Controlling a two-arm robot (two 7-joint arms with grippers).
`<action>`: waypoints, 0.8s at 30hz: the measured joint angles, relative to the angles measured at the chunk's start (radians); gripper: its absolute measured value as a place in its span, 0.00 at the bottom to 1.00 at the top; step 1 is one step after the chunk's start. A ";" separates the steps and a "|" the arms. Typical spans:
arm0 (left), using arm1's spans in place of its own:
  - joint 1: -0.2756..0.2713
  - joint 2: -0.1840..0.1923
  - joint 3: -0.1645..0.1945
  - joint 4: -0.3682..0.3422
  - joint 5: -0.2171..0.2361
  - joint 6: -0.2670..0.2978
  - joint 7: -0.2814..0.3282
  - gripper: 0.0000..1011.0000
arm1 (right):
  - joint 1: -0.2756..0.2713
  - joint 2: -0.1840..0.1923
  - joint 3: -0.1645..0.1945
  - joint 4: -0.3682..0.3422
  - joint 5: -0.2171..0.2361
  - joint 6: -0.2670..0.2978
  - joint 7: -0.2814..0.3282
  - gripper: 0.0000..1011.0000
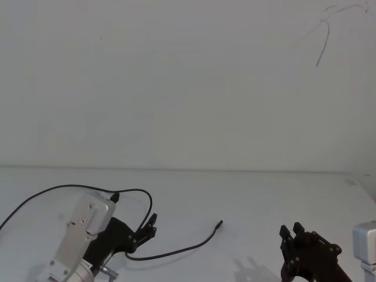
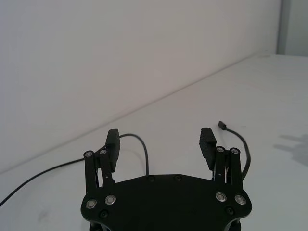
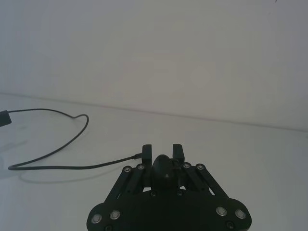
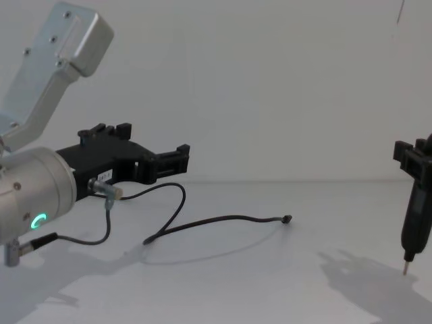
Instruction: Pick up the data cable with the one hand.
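Fingers (image 2: pixel 206 137) of the hand (image 1: pixel 148 229) stood spread and empty at the near left, above the table (image 1: pixel 252 194). We saw the data cable (image 4: pixel 236 217) lying there, looping past those fingertips, its small tip near the centre. The right gripper (image 1: pixel 292 232) hung at the near right.

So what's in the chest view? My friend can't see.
The black left gripper hovers, jaws open, above a long thin black data cable on the white table. At the right edge, the right gripper holds a black pen-like tool pointing down.
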 joint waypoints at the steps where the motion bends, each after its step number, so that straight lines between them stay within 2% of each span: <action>1: -0.004 0.002 0.000 0.000 -0.004 -0.001 -0.012 0.99 | 0.000 0.000 0.000 0.000 0.000 0.000 0.000 0.25; 14: -0.060 0.033 0.006 0.009 -0.049 -0.013 -0.159 0.99 | 0.000 0.000 0.000 0.000 0.000 0.000 0.000 0.25; 24: -0.125 0.072 0.019 0.033 -0.100 -0.015 -0.332 0.99 | 0.000 0.000 0.000 0.000 0.000 0.000 0.000 0.25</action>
